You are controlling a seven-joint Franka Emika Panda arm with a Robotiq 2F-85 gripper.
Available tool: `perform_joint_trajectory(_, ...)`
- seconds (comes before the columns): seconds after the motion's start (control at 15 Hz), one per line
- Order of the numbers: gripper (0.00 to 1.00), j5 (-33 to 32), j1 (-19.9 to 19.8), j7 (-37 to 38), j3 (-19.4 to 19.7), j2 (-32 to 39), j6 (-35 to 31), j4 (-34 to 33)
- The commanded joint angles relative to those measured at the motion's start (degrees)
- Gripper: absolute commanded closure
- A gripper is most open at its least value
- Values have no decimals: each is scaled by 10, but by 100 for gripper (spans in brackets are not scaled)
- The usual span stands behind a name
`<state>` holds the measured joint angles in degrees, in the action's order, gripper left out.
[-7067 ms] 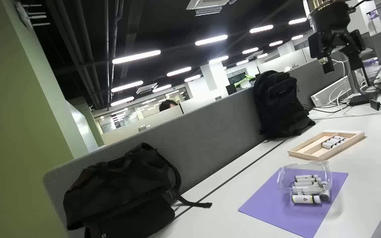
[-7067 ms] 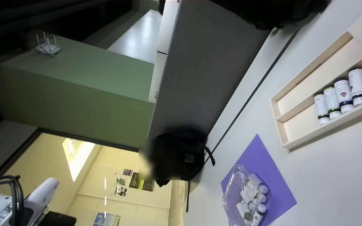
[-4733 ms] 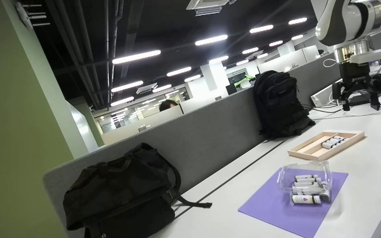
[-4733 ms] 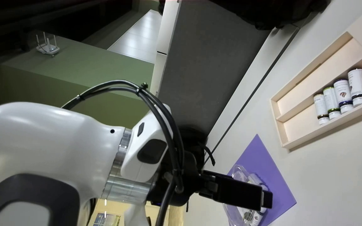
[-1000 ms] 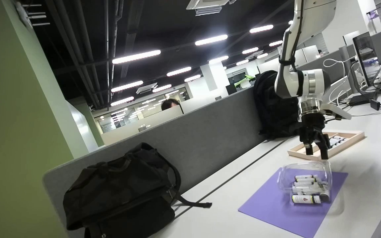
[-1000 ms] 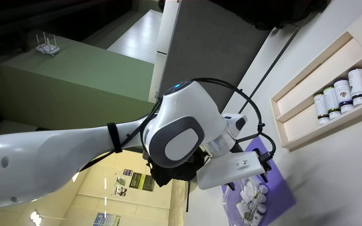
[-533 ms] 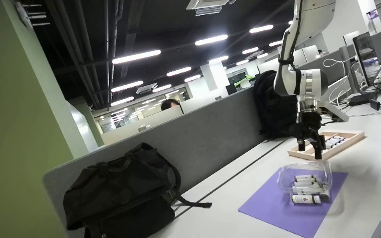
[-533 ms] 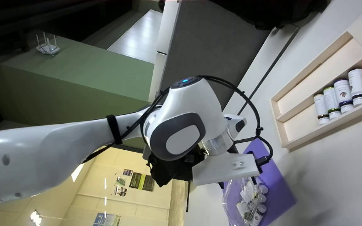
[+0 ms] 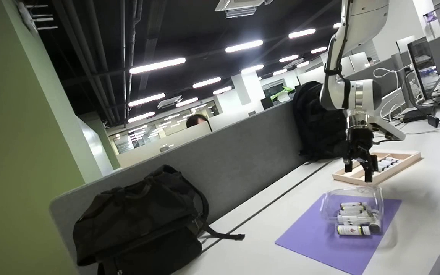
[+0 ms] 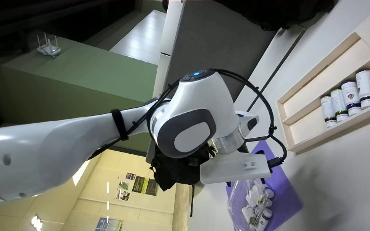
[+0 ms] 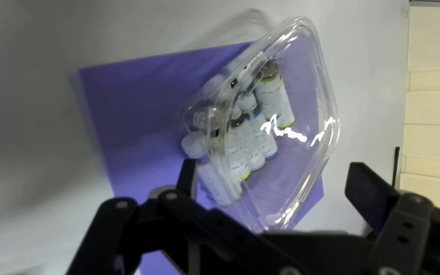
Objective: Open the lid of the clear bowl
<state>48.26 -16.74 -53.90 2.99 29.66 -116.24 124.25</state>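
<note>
The clear bowl point(image 9: 379, 217) stands on a purple mat point(image 9: 311, 236) with several small white-labelled bottles showing through it. It also shows in the other views point(image 10: 233, 211) point(image 11: 185, 114). The see-through lid point(image 11: 296, 135) covers it in the wrist view, with bright glare; I cannot tell exactly where lid and bowl meet. My gripper point(image 9: 358, 175) points down above the bowl's far side, apart from it. In the wrist view the gripper point(image 11: 273, 172) is open and empty, its fingers wide apart with the container's near corner between them in the picture. The arm partly covers the gripper point(image 10: 245, 182) in an exterior view.
A wooden tray point(image 9: 399, 169) with several bottles stands behind the bowl; it also shows in an exterior view point(image 10: 316, 140). A black bag point(image 9: 136, 225) and a black backpack point(image 9: 315, 130) stand along the grey partition point(image 9: 235, 164). A monitor point(image 9: 420, 72) is farther back.
Over several seconds the arm has come in and lowered my gripper towards the bowl. In the last half second the gripper has shifted only slightly. Bowl, lid and tray have not moved.
</note>
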Motion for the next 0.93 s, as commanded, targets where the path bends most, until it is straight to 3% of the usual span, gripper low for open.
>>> perform_joint_trajectory(0.0,0,0,9,28,13,-1,-19,-4)
perform_joint_trajectory(0.87,0,-8,17,62,4,28,15,-20)
